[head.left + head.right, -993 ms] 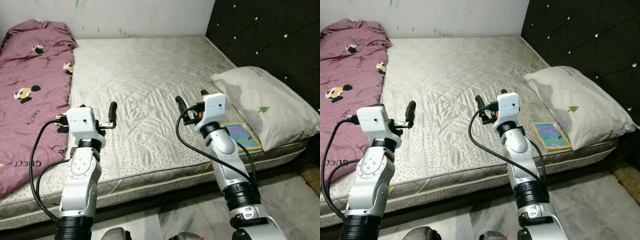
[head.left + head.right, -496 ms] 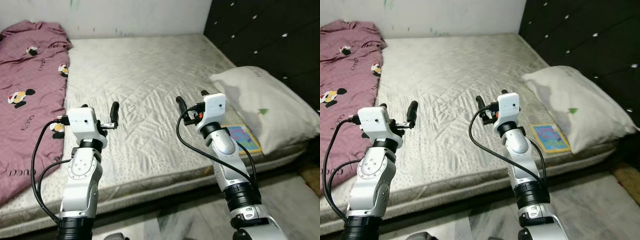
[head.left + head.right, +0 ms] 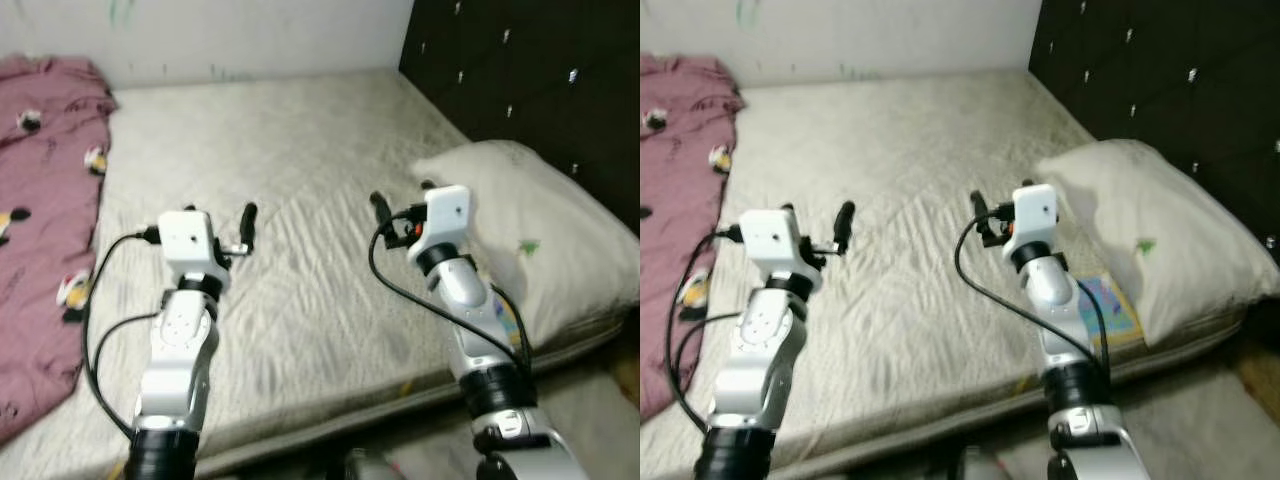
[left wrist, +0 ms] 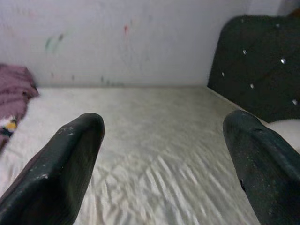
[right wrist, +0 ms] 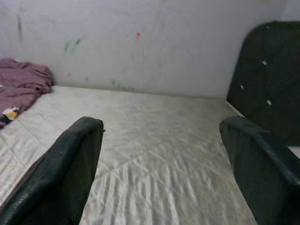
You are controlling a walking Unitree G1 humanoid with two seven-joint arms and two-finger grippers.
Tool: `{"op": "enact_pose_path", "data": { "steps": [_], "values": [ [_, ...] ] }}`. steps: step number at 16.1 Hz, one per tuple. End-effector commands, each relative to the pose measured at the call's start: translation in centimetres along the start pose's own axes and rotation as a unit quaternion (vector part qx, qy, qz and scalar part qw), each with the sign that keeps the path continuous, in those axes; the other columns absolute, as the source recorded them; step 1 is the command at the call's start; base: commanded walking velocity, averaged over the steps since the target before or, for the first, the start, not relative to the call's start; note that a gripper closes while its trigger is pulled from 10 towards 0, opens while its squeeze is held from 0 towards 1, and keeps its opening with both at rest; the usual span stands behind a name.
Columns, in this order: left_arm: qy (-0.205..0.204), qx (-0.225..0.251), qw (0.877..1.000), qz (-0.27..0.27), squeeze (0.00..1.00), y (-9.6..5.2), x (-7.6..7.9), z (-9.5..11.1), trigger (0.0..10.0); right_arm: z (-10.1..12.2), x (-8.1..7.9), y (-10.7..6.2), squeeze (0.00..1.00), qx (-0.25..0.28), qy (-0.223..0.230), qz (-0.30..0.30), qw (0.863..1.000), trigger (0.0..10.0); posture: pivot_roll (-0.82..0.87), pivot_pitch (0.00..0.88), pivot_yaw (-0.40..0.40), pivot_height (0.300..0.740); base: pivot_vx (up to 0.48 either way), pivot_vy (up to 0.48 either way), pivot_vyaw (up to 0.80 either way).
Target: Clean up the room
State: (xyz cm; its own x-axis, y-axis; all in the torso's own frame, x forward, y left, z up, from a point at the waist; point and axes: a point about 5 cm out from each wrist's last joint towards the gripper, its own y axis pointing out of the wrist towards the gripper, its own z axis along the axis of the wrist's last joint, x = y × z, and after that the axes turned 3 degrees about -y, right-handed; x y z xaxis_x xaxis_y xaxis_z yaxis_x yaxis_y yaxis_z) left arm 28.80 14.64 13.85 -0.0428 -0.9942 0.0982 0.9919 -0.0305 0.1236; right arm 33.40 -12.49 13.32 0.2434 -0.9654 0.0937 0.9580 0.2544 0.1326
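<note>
Nearest: both silver arms raised over the front edge of the bed. Head views slightly blurred.

Left gripper held above the near left part of the mattress, jaws apart, nothing between them. In the left wrist view its two black fingers stand wide, bare quilted surface between.

Right gripper held above the near right part of the mattress, just beside the pillow's near corner. Jaws apart, empty; the right wrist view shows the fingers spread with mattress beyond. Black cables loop from both wrists down along the forearms.

Near right: a colourful children's book lies flat on the mattress at the front edge, just beside the white pillow, partly behind the right forearm. Pillow lies at the right end of the bed, against the black tufted headboard; a small green tree print on its cover.

Left side: a mauve blanket with cartoon prints, rumpled, spread along the bed's left edge from front to back.

Middle: bare grey quilted mattress, creased.

Far: white wall with faint coloured marks along the bed's back edge; headboard meets it at the right corner.
</note>
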Motion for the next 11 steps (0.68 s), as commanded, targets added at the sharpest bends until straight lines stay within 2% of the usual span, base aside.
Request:
{"op": "enact_pose_path", "data": {
  "steps": [1,4,10,11],
  "values": [
    [0.002,-0.013,1.0,0.018,0.0,-0.36,-0.93,-0.46,10.0,0.41,-0.72,0.26,0.0,0.008,0.003,0.009,1.0,10.0,-0.02,0.0,-0.046,0.74,0.0,0.0,0.0],
    [0.004,-0.017,1.0,0.02,0.0,-0.4,-0.99,-0.53,10.0,0.34,-0.73,0.21,0.0,0.007,0.001,0.01,1.0,10.0,-0.02,0.0,-0.046,0.74,0.0,0.0,0.0],
    [-0.012,-0.028,0.999,0.027,0.0,-0.61,-1.3,-0.95,10.0,0.16,-0.82,0.11,0.0,0.005,0.004,0.013,1.0,10.0,-0.02,0.0,-0.052,0.74,0.0,0.461,0.0],
    [-0.026,-0.033,0.998,0.036,0.0,-0.7,-1.67,-1.09,10.0,0.12,-0.89,0.09,0.0,0.005,0.004,0.014,1.0,10.0,-0.02,0.0,-0.049,0.74,0.0,0.48,0.0]
  ]
}}
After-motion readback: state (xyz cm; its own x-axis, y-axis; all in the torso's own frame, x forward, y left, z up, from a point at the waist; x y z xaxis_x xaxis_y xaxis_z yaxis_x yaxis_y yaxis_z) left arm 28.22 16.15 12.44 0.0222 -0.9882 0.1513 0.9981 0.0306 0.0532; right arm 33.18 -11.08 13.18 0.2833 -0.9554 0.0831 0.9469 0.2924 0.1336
